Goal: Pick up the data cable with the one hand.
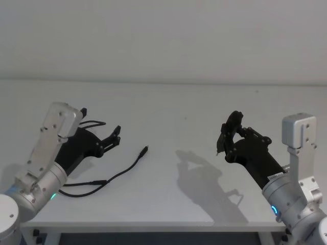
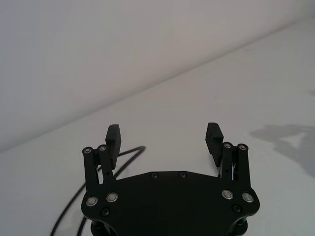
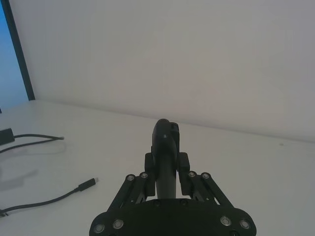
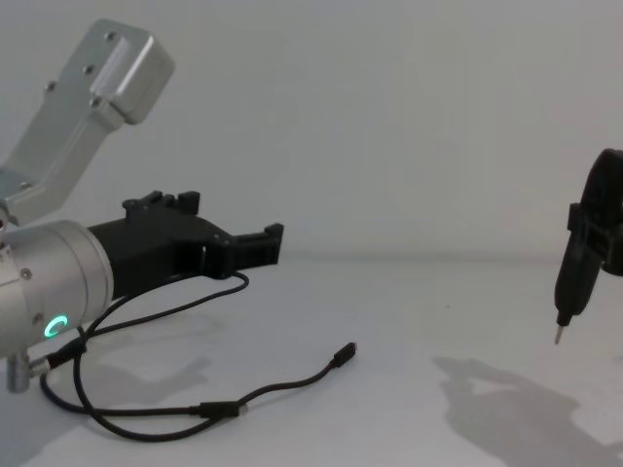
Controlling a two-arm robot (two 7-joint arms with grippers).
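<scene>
White desk (image 1: 168, 109): left gripper (image 1: 117, 135), fingers spread, seemingly over data cable (image 1: 125, 171) loop; lower, straddle one strand, close. Right gripper (image 1: 228, 135) idle at right.

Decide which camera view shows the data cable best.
The chest view: the data cable shows its loops and one plug clearly. In the head view the left arm hides part; the left wrist view catches one loop, the right wrist view two distant stretches.

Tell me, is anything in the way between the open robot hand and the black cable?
No, nothing visible. The left gripper, fingers open, hangs above part of the cable, which lies loose on the table. The right gripper, shut on a black tool, is far off to the side.
</scene>
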